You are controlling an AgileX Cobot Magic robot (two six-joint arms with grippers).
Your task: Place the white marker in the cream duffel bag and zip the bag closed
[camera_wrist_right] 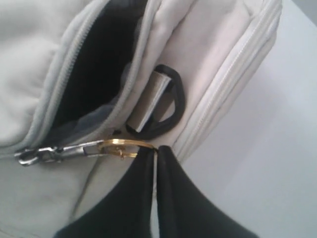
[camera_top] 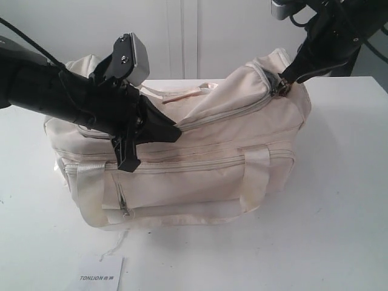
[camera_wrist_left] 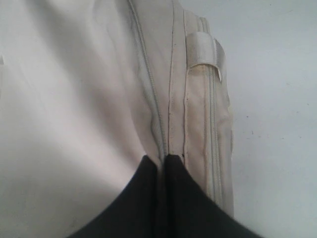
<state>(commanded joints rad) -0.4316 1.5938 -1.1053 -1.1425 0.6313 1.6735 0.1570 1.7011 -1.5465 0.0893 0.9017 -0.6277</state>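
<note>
My right gripper [camera_wrist_right: 156, 151] pinches the gold pull ring [camera_wrist_right: 121, 144] at the cream duffel bag's [camera_top: 200, 176] 2 o'clock end. The open zipper [camera_wrist_right: 69, 64] runs toward 8 o'clock, where my left gripper [camera_wrist_left: 163, 159] is clamped shut on fabric. I can't see the white marker, so I judge it's inside.

Cream fabric duffel bag [camera_top: 206, 176] stands upright; its top zipper gapes, dark-lined, beside the right claw [camera_wrist_right: 157, 148] pinching its gold pull [camera_wrist_right: 121, 144].
</note>
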